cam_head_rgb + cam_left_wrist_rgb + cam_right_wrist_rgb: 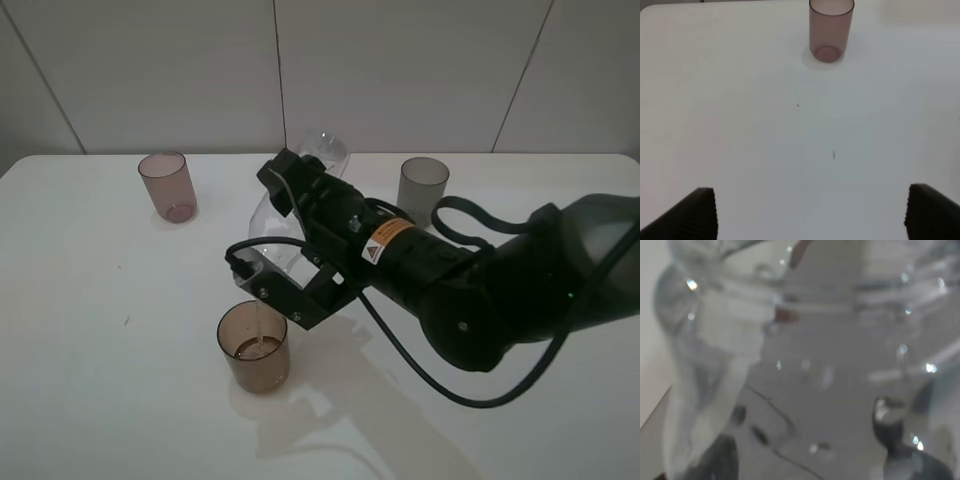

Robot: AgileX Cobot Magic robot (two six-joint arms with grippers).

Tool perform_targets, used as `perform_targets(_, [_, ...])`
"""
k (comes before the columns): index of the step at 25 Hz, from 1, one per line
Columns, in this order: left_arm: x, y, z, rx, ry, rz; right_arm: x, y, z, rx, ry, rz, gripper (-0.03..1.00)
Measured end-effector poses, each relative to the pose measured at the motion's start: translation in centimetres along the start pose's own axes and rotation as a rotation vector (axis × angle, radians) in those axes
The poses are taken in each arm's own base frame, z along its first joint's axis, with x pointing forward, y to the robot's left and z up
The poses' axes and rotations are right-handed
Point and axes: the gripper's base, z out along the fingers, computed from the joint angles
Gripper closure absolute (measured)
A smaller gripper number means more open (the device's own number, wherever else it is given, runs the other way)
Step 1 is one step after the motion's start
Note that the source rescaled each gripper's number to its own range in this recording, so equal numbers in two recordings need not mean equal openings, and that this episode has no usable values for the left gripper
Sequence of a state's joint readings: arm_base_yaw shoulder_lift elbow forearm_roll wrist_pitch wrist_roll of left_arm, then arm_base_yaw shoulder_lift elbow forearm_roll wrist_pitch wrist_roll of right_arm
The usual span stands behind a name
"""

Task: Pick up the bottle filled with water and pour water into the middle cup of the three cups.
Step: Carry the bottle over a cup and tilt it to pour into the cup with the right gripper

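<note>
My right gripper (277,238) is shut on the clear bottle (322,152) and holds it tipped, mouth down and to the left, above the brown middle cup (254,347). A thin stream of water runs from the bottle's mouth into that cup, which holds a little water. The bottle fills the right wrist view (805,365), blurred. The pinkish-mauve cup (167,185) stands at the back left and also shows in the left wrist view (831,30). The dark grey cup (422,190) stands at the back right. My left gripper (815,220) is open and empty, well short of the pinkish cup.
The white table (90,330) runs back to a white panelled wall (400,70). The right arm (500,290) and its black cable lie across the table's right half. The right arm's shadow lies on the table beside the brown cup.
</note>
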State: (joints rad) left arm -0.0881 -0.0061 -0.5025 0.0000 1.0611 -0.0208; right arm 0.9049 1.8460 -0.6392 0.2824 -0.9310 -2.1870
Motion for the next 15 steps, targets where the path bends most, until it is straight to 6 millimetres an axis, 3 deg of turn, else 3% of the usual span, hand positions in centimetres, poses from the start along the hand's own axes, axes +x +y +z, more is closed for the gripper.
perform_targets(15, [0.00, 0.00, 0.00, 0.000, 0.000, 0.000, -0.45, -0.40, -0.09, 0.027, -0.013, -0.082, 0.97])
